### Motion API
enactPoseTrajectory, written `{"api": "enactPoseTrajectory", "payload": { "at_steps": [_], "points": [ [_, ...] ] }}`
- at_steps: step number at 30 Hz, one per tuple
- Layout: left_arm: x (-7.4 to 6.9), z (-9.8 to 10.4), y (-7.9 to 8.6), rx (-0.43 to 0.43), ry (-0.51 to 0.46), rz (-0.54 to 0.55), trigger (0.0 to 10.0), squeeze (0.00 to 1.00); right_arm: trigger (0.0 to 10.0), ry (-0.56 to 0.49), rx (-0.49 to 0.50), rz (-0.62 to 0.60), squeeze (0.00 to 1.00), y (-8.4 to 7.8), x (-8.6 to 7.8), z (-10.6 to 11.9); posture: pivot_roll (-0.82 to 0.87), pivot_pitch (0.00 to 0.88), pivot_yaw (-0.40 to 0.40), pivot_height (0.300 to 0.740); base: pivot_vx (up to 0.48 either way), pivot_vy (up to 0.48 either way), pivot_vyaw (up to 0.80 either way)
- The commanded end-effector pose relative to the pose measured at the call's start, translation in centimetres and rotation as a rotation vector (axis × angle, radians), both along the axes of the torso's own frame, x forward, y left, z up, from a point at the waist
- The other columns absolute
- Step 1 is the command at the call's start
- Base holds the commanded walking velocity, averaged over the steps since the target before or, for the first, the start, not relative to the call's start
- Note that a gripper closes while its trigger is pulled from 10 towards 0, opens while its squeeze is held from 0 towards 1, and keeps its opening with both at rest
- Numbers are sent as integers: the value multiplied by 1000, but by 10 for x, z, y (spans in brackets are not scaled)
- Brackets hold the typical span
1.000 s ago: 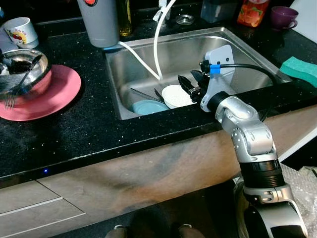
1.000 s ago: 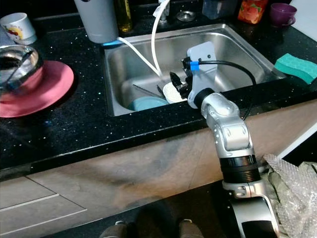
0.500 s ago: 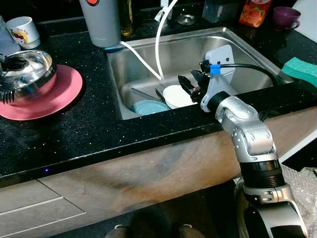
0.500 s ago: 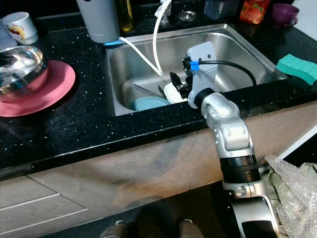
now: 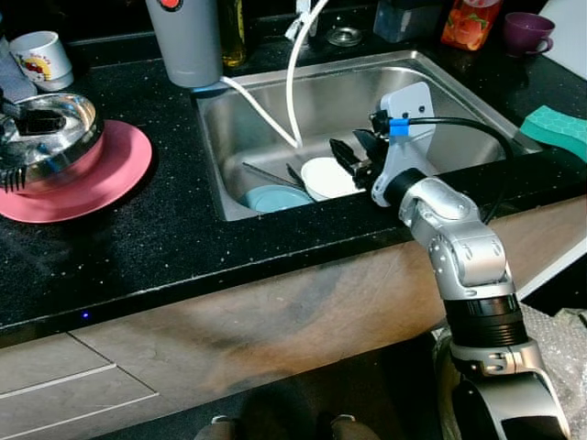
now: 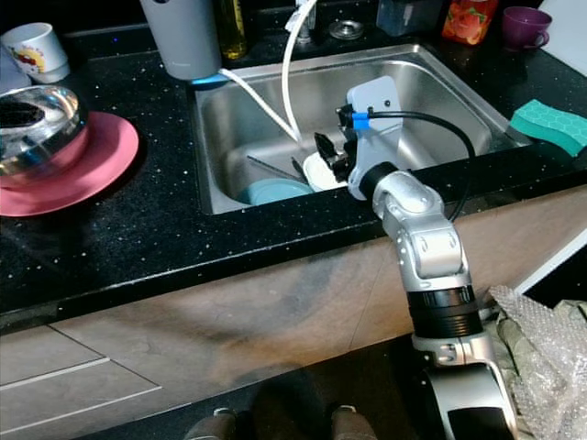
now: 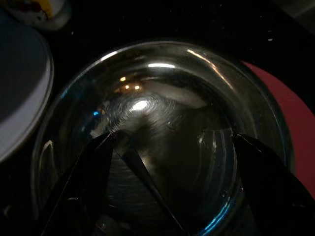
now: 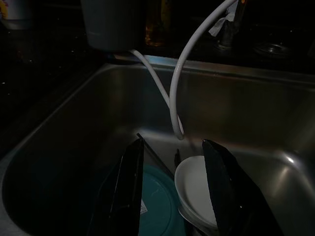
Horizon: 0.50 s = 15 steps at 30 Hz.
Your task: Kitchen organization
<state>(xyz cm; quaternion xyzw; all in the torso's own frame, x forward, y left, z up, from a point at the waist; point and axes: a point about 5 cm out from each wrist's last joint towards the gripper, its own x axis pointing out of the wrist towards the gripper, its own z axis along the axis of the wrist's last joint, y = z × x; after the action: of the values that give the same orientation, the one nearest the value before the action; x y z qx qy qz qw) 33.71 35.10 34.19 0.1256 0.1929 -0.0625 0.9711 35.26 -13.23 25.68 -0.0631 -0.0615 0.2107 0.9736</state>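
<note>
A steel bowl (image 5: pixel 55 142) sits on a pink plate (image 5: pixel 105 179) at the left of the black counter. My left gripper (image 5: pixel 32 121) hangs just over the bowl. In the left wrist view its fingers (image 7: pixel 86 182) stand wide apart above the bowl's (image 7: pixel 162 118) shiny inside, gripping nothing. My right gripper (image 5: pixel 353 156) is open and reaches into the steel sink (image 5: pixel 440 92). It is held above a white bowl (image 5: pixel 326 177) and a teal plate (image 5: pixel 275 197). The right wrist view shows the white bowl (image 8: pixel 197 187) and teal plate (image 8: pixel 157 196) between and below its fingers (image 8: pixel 125 187).
A white hose (image 5: pixel 292 82) loops down into the sink, and thin utensils (image 5: pixel 271 174) lie by the plates. A grey canister (image 5: pixel 188 41) and a mug (image 5: pixel 41 57) stand at the back. A green sponge (image 5: pixel 555 128), a purple cup (image 5: pixel 523 29) and an orange carton (image 5: pixel 468 20) are at the right.
The view has hardly shifted. The left gripper has settled over the steel bowl, which now sits level on the pink plate. The right arm has not moved.
</note>
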Motion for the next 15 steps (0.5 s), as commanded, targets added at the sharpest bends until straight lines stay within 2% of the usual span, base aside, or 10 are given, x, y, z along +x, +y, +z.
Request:
{"api": "enactPoseTrajectory", "payload": {
  "at_steps": [1,7,15],
  "points": [
    [0,-6,0,-25,20,8,10000,0,10000,3,-9,-4,0,-1,1,1,49,142,5,740,0,0,0],
    [-2,-21,1,-49,84,8,10000,0,10000,2,-8,-1,0,0,1,1,52,142,3,740,0,0,0],
    [0,-26,2,-59,78,19,10000,0,10000,1,-9,0,0,0,1,1,48,139,0,740,0,0,0]
  ]
}}
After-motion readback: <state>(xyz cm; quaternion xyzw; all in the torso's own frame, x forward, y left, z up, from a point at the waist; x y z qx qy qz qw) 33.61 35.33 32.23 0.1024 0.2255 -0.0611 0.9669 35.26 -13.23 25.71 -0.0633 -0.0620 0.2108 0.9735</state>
